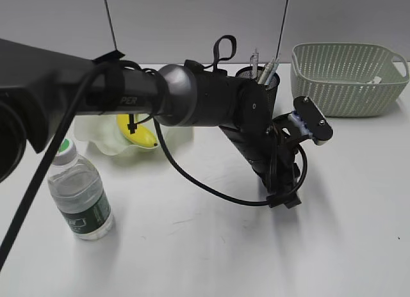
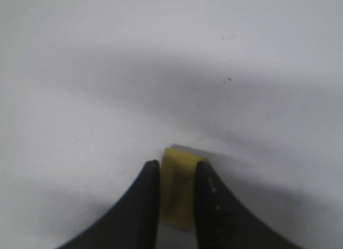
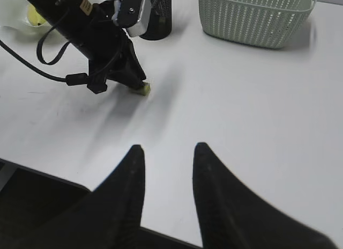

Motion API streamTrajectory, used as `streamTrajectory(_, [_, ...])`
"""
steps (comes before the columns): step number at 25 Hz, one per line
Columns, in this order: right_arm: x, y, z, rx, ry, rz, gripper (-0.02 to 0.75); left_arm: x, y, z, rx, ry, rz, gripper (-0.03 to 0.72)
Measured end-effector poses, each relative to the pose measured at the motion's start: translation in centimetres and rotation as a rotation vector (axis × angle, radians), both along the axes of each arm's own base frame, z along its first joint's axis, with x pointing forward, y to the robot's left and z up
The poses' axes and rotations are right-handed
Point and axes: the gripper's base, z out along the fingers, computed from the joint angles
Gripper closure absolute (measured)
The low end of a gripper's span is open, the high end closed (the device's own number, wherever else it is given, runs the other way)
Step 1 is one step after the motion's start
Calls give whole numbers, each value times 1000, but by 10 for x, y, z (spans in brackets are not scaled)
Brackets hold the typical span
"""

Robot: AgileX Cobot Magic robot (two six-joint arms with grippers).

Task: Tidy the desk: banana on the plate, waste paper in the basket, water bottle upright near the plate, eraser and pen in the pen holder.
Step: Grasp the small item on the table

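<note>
A small yellow eraser (image 2: 178, 191) lies on the white desk (image 2: 107, 72) between the two black fingers of my left gripper (image 2: 177, 168), which press on both its sides. From the right wrist view the same eraser (image 3: 142, 89) peeks out under that gripper (image 3: 136, 85). The banana (image 1: 138, 136) lies in the pale green plate (image 1: 96, 136). The water bottle (image 1: 80, 194) stands upright in front of the plate. Pens (image 1: 268, 70) stick out of the black pen holder (image 1: 274, 87). A white scrap (image 1: 375, 80), probably the waste paper, shows inside the basket (image 1: 349, 86). My right gripper (image 3: 167, 152) hangs open over bare desk.
My left arm (image 1: 211, 102) stretches across the middle of the desk, with a black cable (image 1: 211, 188) looping below it. The basket (image 3: 252, 18) and the pen holder (image 3: 159, 13) stand at the back right. The desk's near edge (image 3: 48, 176) runs beside the right gripper.
</note>
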Motion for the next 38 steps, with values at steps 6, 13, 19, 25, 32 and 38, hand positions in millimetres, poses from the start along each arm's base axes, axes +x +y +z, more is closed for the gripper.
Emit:
streamTrajectory(6, [0,0,0,0,0,0,481,-2,-2,6,-13,9,1,699])
streamTrajectory(13, [0,0,0,0,0,-1,495,-4,-2,10,-20,27,4,496])
streamTrajectory(19, [0,0,0,0,0,-1,497,-2,-4,11,-41,9,15,171])
streamTrajectory(25, [0,0,0,0,0,-1,497,-2,-4,-4,-24,20,19,244])
streamTrajectory(32, [0,0,0,0,0,-1,497,-3,-3,3,-29,22,17,504])
streamTrajectory(38, [0,0,0,0,0,-1,498,24,8,107,-329,-266,134,504])
